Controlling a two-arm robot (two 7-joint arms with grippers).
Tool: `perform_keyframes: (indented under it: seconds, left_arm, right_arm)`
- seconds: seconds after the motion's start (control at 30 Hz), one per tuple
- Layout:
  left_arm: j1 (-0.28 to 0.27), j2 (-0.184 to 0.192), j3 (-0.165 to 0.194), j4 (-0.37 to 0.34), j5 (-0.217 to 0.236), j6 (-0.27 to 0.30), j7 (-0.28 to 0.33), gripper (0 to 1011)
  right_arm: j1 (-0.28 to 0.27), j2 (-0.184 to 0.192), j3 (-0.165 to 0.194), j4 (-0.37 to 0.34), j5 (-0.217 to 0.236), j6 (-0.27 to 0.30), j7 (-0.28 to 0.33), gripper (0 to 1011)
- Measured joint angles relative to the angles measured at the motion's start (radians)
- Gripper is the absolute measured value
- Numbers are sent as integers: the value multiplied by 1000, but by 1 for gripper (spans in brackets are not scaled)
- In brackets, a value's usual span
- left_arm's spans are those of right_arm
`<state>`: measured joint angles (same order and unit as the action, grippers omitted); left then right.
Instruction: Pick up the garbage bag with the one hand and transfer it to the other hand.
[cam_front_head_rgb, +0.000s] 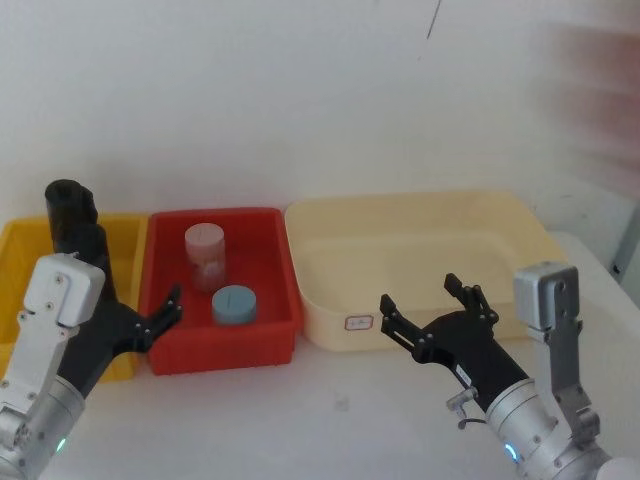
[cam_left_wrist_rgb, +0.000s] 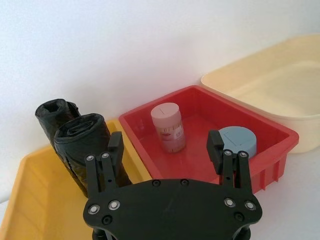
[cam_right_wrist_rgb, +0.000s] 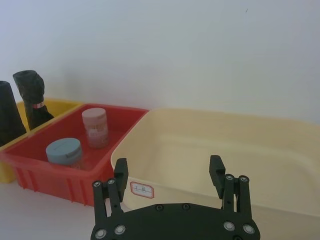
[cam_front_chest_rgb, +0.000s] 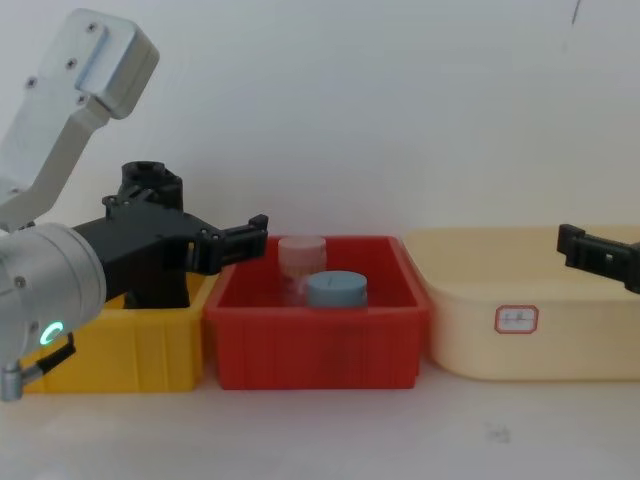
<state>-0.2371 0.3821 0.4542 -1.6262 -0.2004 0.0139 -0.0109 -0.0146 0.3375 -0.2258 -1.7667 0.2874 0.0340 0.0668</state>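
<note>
Garbage bag (cam_left_wrist_rgb: 82, 137) stands upright in the yellow bin (cam_left_wrist_rgb: 30, 200), which sits against the red bin's (cam_front_head_rgb: 285, 330) left side. A second roll (cam_left_wrist_rgb: 52, 112) stands just behind it, farther from the robot, and touches it. In the right wrist view that second roll wears a small red band, and the garbage bag is cut off by the frame edge.

The left gripper (cam_left_wrist_rgb: 165, 144) hangs over the shared wall of the yellow and red bins, at the red bin's near left corner, with its fingers spread wide. One finger (cam_left_wrist_rgb: 115, 142) is just beside the garbage bag, which stays outside the gap. I cannot tell whether finger and bag touch. In the head view the left arm covers the bag's lower part and much of the yellow bin. In the chest view the gripper hides only the rolls' middle, with black showing below it and one black top above, and I cannot tell which roll that is.

Inside the red bin a pink jar (cam_front_head_rgb: 205, 255) stands toward the back, with a blue jar (cam_front_head_rgb: 234, 305) just in front of it.

A cream bin (cam_front_head_rgb: 420, 205) sits against the red bin's right side, with a small label (cam_front_head_rgb: 358, 322) on its front wall.

The right gripper (cam_front_head_rgb: 420, 295) hovers at that front wall, well right of the red bin, with its fingers apart and holding nothing. In the chest view the frame edge cuts it off, so a single finger shows.
</note>
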Motion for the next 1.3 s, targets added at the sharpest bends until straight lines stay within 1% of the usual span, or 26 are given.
perform_keyframes:
  seconds: [1.3]
  left_arm:
    - [0,0,0,0,0,0,0,1000]
  right_arm:
    - [0,0,0,0,0,0,0,1000]
